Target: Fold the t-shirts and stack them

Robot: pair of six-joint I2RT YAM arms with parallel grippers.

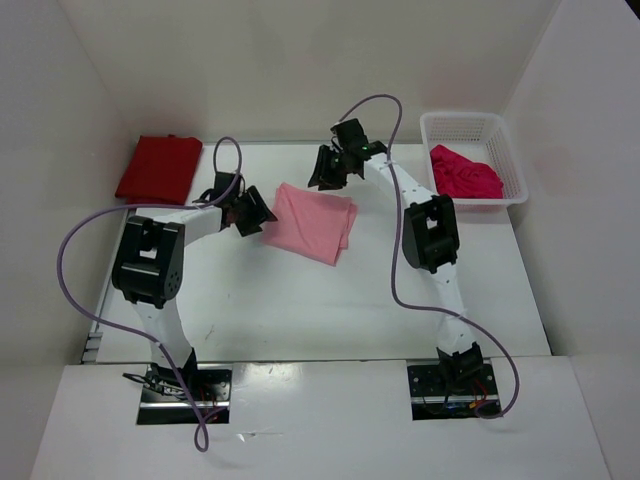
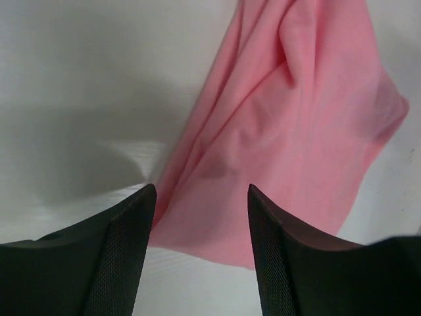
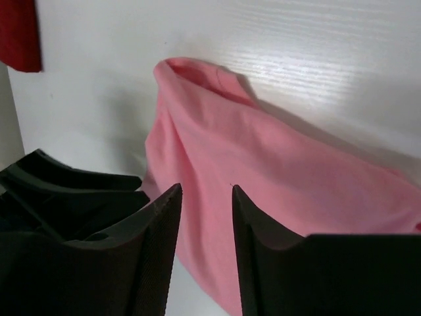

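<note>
Your left gripper [image 1: 252,212] sits at the left edge of the light pink shirt [image 1: 313,222], jaws spread and nothing between them. The left wrist view has the cloth just past the fingertips; can't tell if they touch it. Your right gripper [image 1: 328,170] hangs near the far edge of the same shirt, also released, with no cloth pinched and pink fabric showing through the gap in the right wrist view. The pink shirt lies loosely folded and rumpled, with creases running along it, on the white table [image 1: 300,310] toward the far middle, between your two grippers. The dark red shirt [image 1: 158,168] lies folded flat at the far-left corner, well apart from both grippers. The crimson-pink shirt [image 1: 465,173] is bunched up inside the white mesh basket [image 1: 470,122] at the far right. None of the shirts lies on another, so nothing is stacked yet.
</note>
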